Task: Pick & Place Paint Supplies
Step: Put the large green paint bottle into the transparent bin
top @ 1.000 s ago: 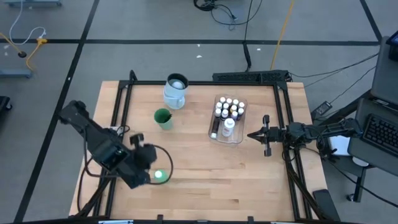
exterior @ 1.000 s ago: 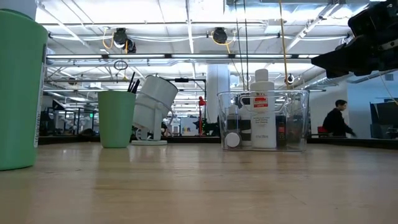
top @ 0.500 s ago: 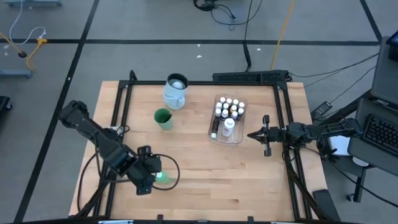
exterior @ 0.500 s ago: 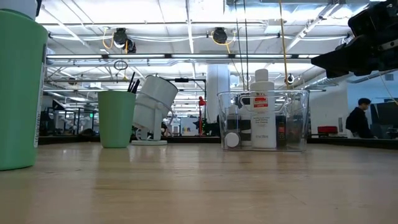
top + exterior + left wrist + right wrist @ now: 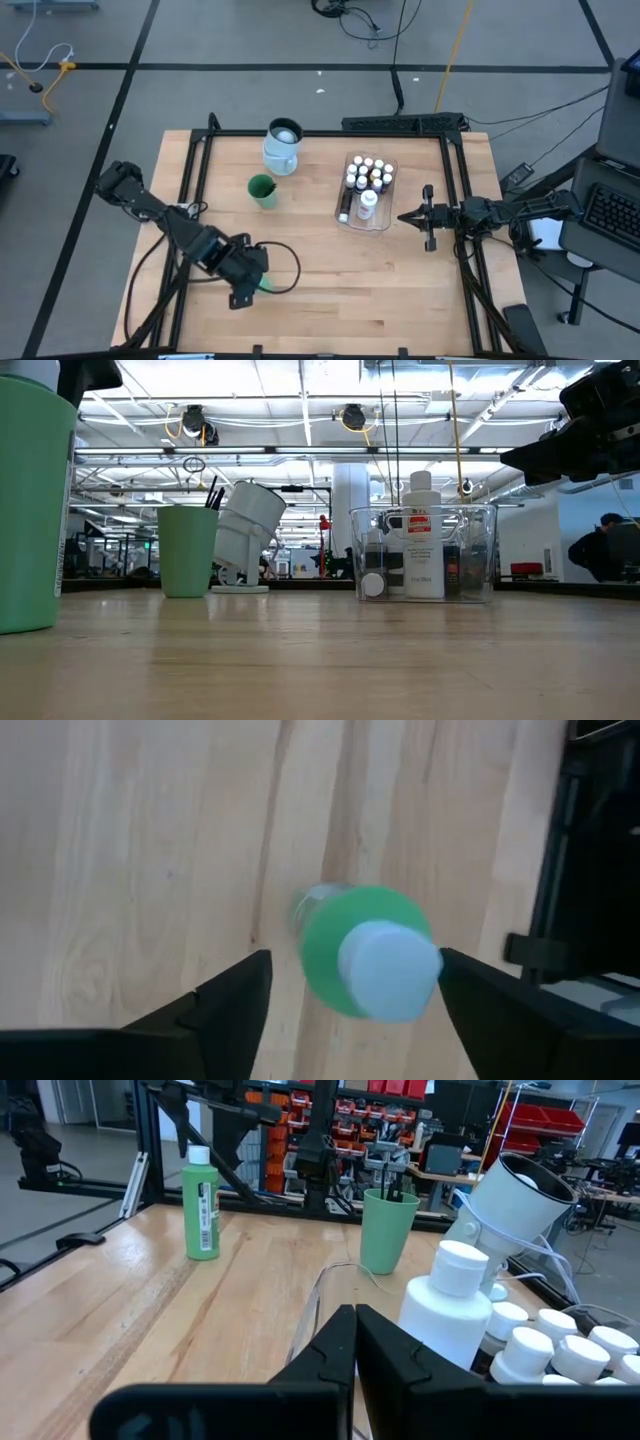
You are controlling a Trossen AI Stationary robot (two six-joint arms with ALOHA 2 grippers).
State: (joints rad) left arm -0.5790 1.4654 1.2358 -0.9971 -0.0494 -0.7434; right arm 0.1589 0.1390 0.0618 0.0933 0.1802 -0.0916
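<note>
Green bottle (image 5: 202,1204) stands upright on the table (image 5: 400,290), well apart from the clear tub (image 5: 366,190), on the near-left side relative to it. Left gripper (image 5: 350,995) hangs directly over the bottle, fingers spread wide either side of the white cap (image 5: 388,970), not touching. Right gripper (image 5: 355,1342) sits just beside the tub on its right, fingers pinched shut, empty. My read: rigid plastic, smooth and likely slippery, tall and narrow so it tips easily; weight unknown, can't tell fill level. Best hold is the body just below the cap, squeezing across the round section, not the cap itself. The tub already holds the small white-capped bottles (image 5: 367,174); green cup (image 5: 262,190) with brushes and the white lamp sit left of the tub.
</note>
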